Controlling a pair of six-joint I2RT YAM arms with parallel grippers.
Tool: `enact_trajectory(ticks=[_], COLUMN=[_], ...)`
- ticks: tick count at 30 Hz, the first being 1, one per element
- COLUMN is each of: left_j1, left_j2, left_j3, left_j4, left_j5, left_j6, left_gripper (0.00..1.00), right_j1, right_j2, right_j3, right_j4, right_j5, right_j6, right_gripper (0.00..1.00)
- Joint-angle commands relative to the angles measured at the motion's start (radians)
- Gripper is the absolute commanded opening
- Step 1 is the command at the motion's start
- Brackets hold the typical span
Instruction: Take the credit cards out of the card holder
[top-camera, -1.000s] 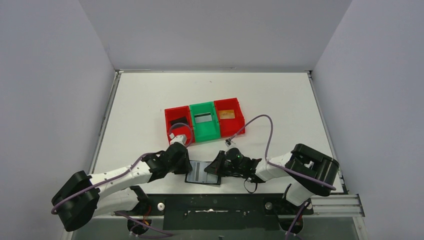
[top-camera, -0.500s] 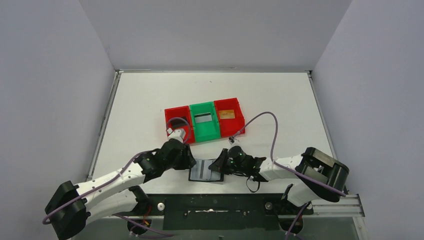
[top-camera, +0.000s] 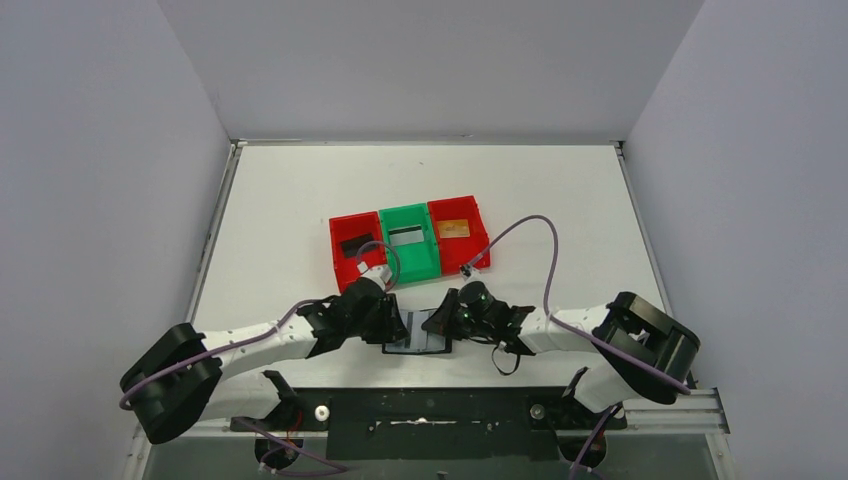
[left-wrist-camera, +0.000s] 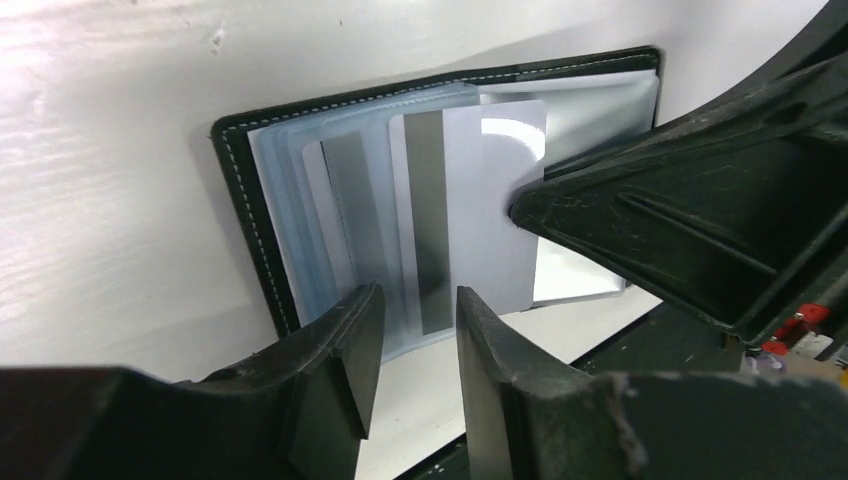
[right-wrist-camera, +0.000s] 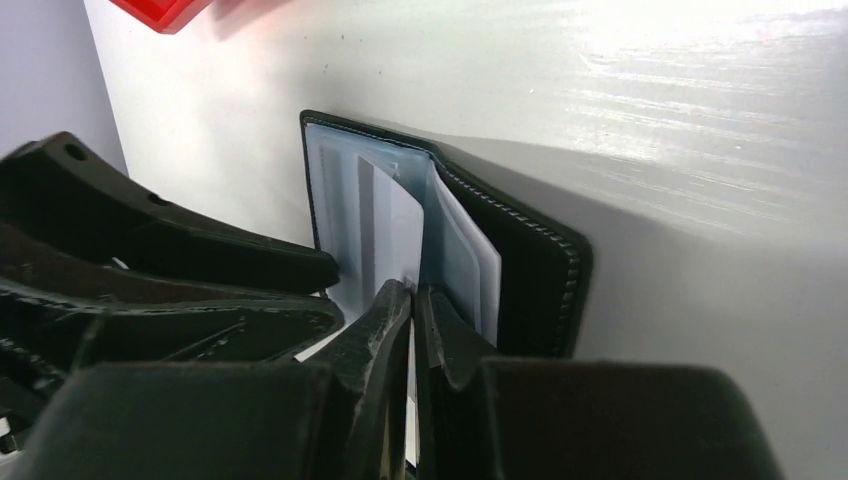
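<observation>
My left gripper (left-wrist-camera: 415, 305) sits with its fingers apart at the near edge of the card holder (left-wrist-camera: 235, 200), which lies open on the surface (top-camera: 300, 200) between my arms. My right gripper (right-wrist-camera: 412, 300) is pinched onto a white striped card (left-wrist-camera: 480, 170) sticking out of it.

Bright, even overhead light — glare on the table (right-wrist-camera: 700, 60), near hands blurred.

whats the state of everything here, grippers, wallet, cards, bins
card holder: open, cards in its pockets
white striped card: partly out of its pocket
left gripper: open, straddling that card's edge
right gripper: shut on the white striped card
left red bin: holds black card
green bin: holds grey card
right red bin: holds orange card
</observation>
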Motion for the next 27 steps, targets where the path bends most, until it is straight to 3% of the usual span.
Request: enact_trajectory(ticks=[1,6,10,13,16,18,27], left_j1=[-0.012,-0.017,-0.019,-0.020,-0.020,-0.020,-0.018], left_j2=[0.037,0.041,0.028,0.016,0.002,-0.010,-0.023], left_j3=[-0.015,-0.029,-0.056,-0.072,-0.080,-0.079,-0.083], left_j4=[0.063,0.003,-0.004,-0.004,-0.017,-0.035,-0.045], left_j5=[0.005,-0.048,-0.061,-0.068,-0.080,-0.091,-0.119], left_j6=[-0.006,-0.015,-0.033,-0.044,-0.048,-0.048,-0.040], left_gripper=[0.31,0.16,0.13,0.12,0.11,0.11,0.11], right_j1=[-0.016,-0.023,-0.004,0.016,0.015,0.014,-0.019], right_j2=[0.012,0.026,0.070,0.089,0.098,0.085,-0.043], right_j3=[-0.016,-0.080,-0.084,-0.098,-0.132,-0.155,-0.168], right_j4=[0.041,0.218,0.279,0.321,0.382,0.402,0.218], right_j5=[-0.008,-0.053,-0.070,-0.045,-0.037,-0.021,-0.020], right_j6=[-0.014,0.062,0.090,0.125,0.158,0.170,0.081], right_gripper=[0.01,0.22,0.27,0.22,0.07,0.03,0.00])
